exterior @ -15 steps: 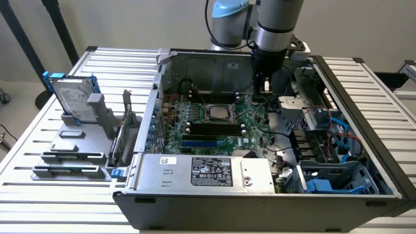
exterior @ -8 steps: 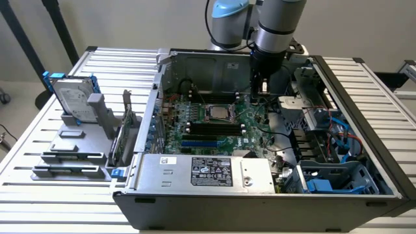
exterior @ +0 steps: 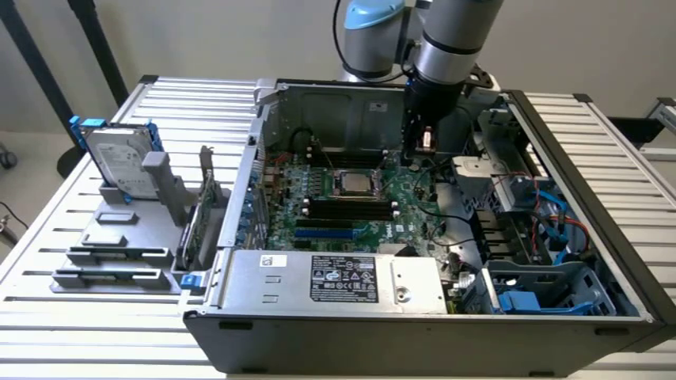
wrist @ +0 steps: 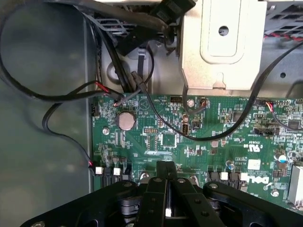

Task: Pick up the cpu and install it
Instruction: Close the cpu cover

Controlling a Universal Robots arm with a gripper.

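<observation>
Claw (exterior: 412, 157): shut, nothing visibly held, hanging over the motherboard's (exterior: 407, 198) far edge. Cpu (exterior: 354, 184): flat in motherboard's central socket, toward exterior view's left of claw, apart.

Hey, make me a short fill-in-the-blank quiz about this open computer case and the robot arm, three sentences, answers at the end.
1. The end effector hangs inside the computer case with its fingers ____.
2. The motherboard below it is coloured ____.
3. The hard drive standing outside the case has ____ side rails.
Missing words: shut, green, blue.
</observation>
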